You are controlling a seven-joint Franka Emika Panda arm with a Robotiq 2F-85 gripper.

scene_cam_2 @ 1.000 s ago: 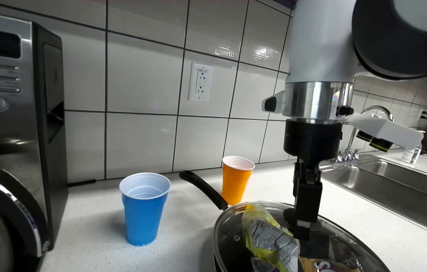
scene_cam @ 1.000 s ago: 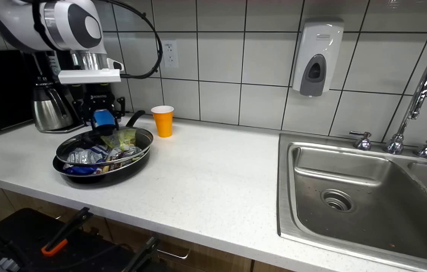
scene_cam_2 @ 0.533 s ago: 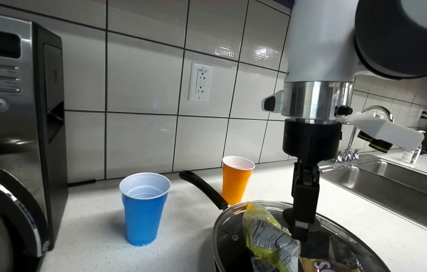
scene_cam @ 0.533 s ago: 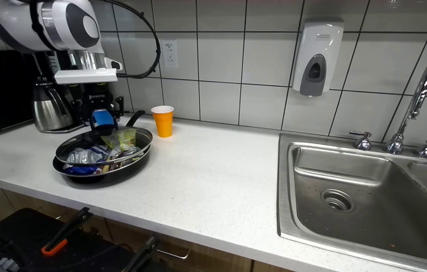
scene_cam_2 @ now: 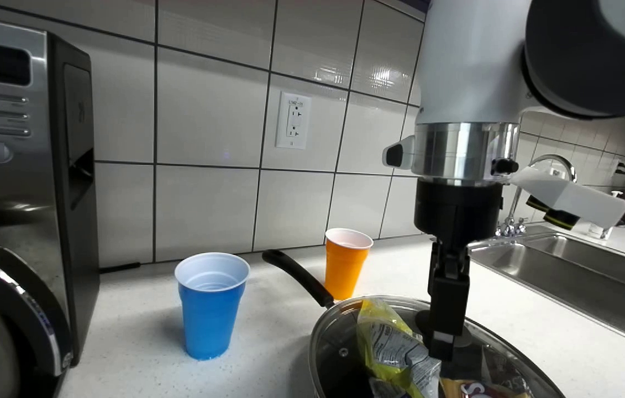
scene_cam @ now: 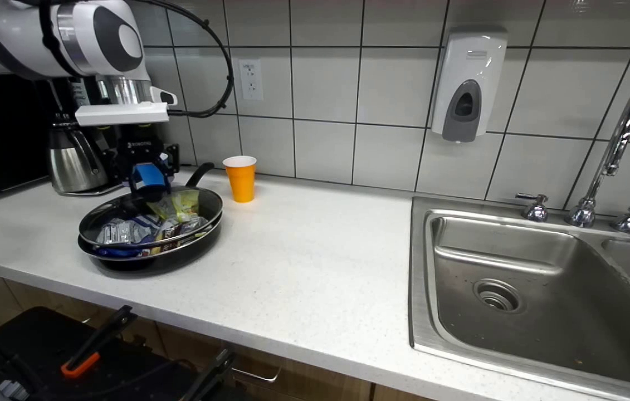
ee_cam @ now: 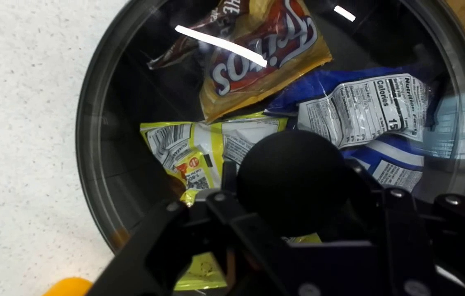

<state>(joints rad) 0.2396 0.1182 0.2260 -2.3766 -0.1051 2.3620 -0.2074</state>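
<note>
A jug stands near the worktop's back edge; the gripper pinches the knob of the lid, over bags in a pan near the front edge; rightward, an orange cup by the back edge, then a sink.

Between the black pan and the sink, a wide free stretch of countertop is offered, where a hand could be passed low. Toward the tiled wall, the way is narrowed by the pan's handle and, near it, the orange cup; on the handle's other side, the blue cup and the coffee machine are met. From above, the knob of the glass lid is blocked by the gripper.
</note>
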